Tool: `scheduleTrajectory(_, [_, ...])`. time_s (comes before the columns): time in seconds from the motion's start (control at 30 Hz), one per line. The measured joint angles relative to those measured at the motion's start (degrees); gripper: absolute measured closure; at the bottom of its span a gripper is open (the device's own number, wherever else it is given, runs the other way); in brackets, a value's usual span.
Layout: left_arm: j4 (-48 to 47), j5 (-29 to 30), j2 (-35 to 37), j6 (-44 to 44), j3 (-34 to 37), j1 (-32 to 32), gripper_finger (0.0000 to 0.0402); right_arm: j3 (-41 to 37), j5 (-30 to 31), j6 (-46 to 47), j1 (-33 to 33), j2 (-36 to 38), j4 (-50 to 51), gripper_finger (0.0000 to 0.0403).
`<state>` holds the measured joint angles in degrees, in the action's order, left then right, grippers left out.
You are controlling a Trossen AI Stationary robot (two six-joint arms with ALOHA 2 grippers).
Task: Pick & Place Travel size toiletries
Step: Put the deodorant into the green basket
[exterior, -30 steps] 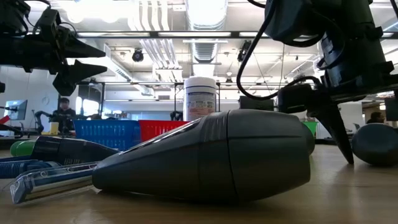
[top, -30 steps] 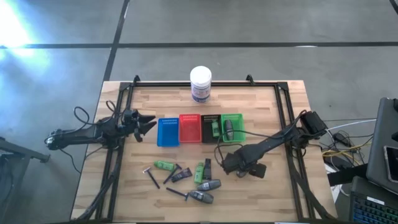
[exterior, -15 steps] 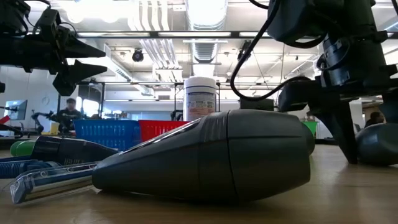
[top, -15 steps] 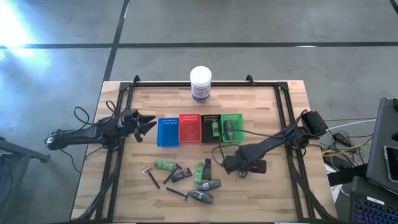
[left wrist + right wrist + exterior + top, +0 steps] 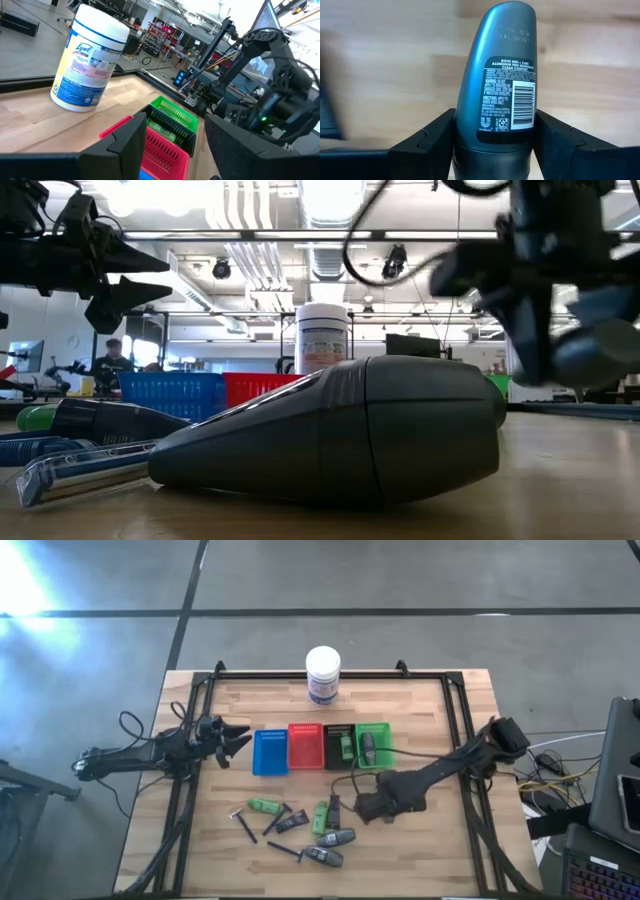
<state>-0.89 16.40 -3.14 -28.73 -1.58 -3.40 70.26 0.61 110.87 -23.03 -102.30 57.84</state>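
So far we count only two toiletries put away: a green tube (image 5: 344,747) in the black tray (image 5: 336,745) and a grey bottle (image 5: 367,747) in the green tray (image 5: 374,743), while the blue tray (image 5: 270,752) and red tray (image 5: 304,746) look bare. Our right gripper (image 5: 495,142) pinches a grey mini deodorant bottle (image 5: 499,75), lifted just above the bare wood beside the loose pile (image 5: 300,825). We judge most of the work remains, with our left gripper (image 5: 236,737) spread open, waiting by the blue tray.
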Motion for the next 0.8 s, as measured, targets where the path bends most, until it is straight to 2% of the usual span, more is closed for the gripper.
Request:
scheduleTrajectory(0.2, [0.0,0.0,0.0,0.0,0.0,0.0,0.0195,4.5,8.9,-1.5,2.4,5.0,8.1,0.0195])
scheduleTrajectory(0.37, [0.0,0.0,0.0,0.0,0.0,0.0,0.0195,3.9,13.0,-11.6,10.3,10.8,9.5,0.0192])
scheduleTrajectory(0.63, [0.0,0.0,0.0,0.0,0.0,0.0,0.0195,-0.6,12.1,-34.0,26.4,11.4,6.3,0.0190])
scheduleTrajectory(0.8, [0.0,0.0,0.0,0.0,0.0,0.0,0.0195,-4.7,11.0,-37.3,30.0,11.2,-1.0,0.0185])
